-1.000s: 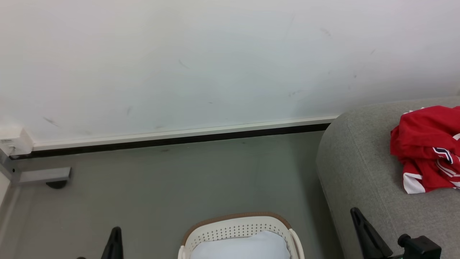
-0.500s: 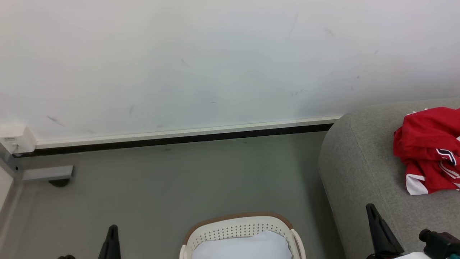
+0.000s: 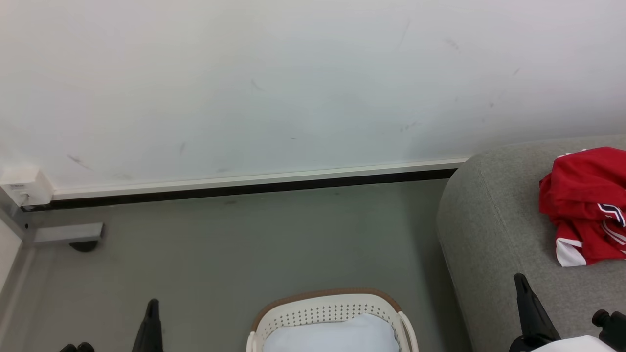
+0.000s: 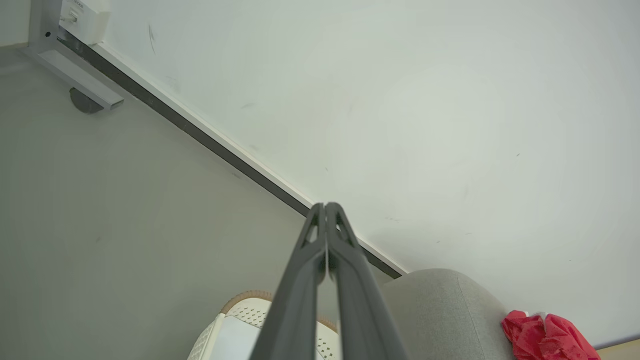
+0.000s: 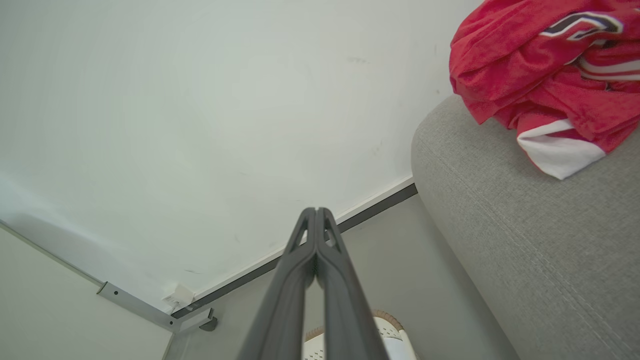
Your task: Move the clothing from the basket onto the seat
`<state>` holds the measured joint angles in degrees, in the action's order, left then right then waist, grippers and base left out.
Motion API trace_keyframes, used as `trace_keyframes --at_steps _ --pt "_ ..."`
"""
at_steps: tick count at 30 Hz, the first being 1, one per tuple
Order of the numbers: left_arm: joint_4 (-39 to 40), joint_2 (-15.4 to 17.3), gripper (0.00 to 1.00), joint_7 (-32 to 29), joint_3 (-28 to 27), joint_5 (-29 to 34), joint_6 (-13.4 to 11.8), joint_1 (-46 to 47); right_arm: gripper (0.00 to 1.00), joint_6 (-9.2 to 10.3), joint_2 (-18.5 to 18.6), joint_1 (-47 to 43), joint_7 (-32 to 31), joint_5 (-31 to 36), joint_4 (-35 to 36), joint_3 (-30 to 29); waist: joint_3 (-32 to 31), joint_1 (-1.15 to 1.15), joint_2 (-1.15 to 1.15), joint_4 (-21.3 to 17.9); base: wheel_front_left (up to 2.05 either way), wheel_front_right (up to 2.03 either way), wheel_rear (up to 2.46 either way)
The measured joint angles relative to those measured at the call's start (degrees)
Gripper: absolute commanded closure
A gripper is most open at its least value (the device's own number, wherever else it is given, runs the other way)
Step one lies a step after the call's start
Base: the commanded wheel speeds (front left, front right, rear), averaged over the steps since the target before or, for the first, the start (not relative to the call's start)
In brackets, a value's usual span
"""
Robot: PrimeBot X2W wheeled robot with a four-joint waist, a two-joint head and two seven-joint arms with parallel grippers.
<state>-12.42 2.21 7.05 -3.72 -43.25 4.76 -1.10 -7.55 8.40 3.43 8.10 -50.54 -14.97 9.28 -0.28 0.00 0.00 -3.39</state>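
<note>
On the seat (image 3: 494,230), clothing (image 3: 577,195) looked limp, light; you'd pinch a fold. Left gripper (image 4: 326,205) and right gripper (image 5: 316,210) sat closed, empty.

- The wall (image 3: 293,73) is big and white, with a few small dark marks.
- A white strip (image 3: 244,180) runs along the bottom of the wall, with a black line just under it.
- The floor (image 3: 234,244) is plain grey.
- At the left, a small white box (image 3: 24,188) sits above a grey metal bar (image 3: 66,233).

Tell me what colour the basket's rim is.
The rim is tan-brown, on the white basket; head view shows it best.
</note>
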Motion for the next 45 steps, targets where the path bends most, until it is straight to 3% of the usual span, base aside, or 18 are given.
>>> trace_keyframes --at_steps 45 --pt "-1.1 0.2 1.0 -7.8 -1.6 -27.9 1.4 4.3 1.0 0.0 -2.2 1.4 -7.1 -25.2 0.3 -7.6 0.1 0.0 0.0 1.6 0.0 0.0 0.0"
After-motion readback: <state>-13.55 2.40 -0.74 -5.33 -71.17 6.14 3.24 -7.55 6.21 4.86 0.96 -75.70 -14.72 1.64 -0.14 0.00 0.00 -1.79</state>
